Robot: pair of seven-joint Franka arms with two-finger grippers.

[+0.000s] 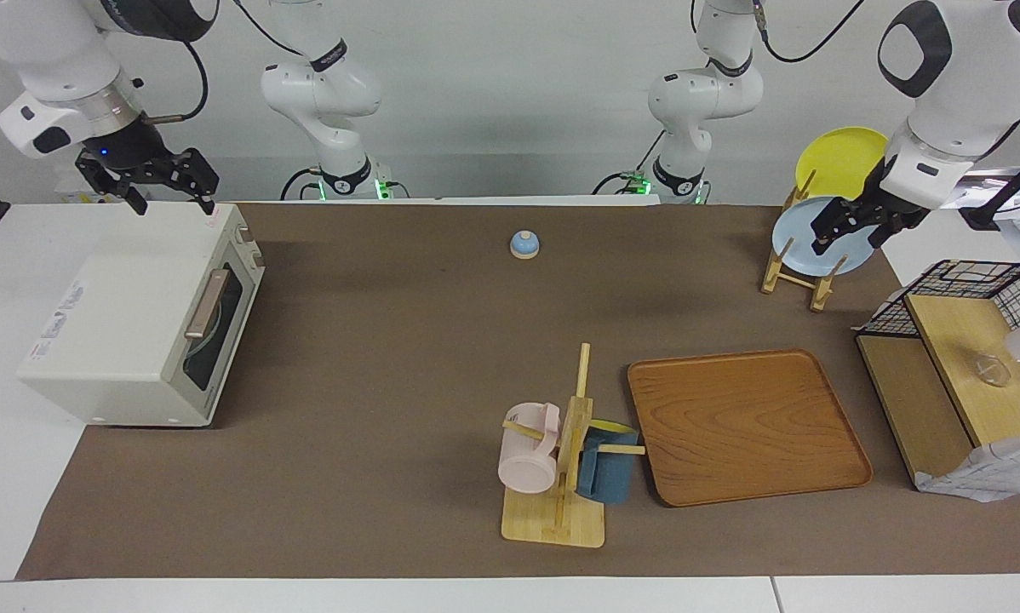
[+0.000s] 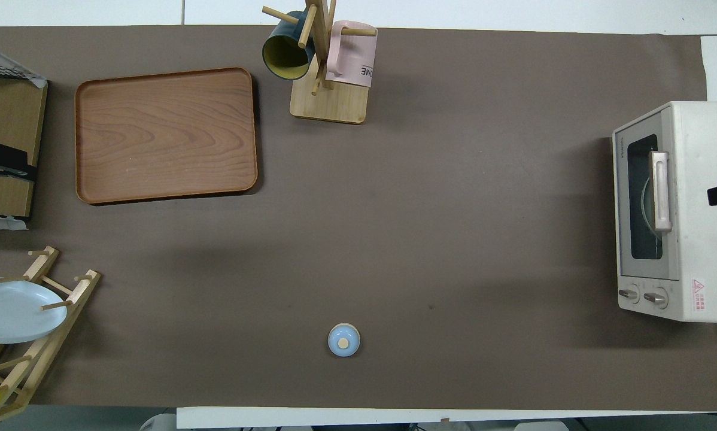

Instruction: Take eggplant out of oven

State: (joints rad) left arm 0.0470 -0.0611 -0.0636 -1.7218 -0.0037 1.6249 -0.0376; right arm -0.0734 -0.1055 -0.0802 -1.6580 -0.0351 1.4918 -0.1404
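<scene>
Oven (image 1: 135,328) door shut; right end effector (image 1: 172,203) open above it.

pink mug (image 2: 354,54): letters "ME" | oven (image 2: 696,209): red triangle warning sign; brand unreadable

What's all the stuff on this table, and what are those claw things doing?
Oven: one, cream-white, door shut, at the right arm's end of the table; a plate shows dimly through the glass, no eggplant visible.
Bell: one, blue, mid-table near the robots.
Tray: one, brown wood, bare.
Mug tree: one, pale wood, beside the tray, holding a pink mug and a dark blue mug.
Plate rack: one, wooden, with a light blue plate and a yellow plate.
Wire basket: one, black, on a wooden stand.
Right tool: open, over the oven.
Left tool: by the wire basket.
</scene>
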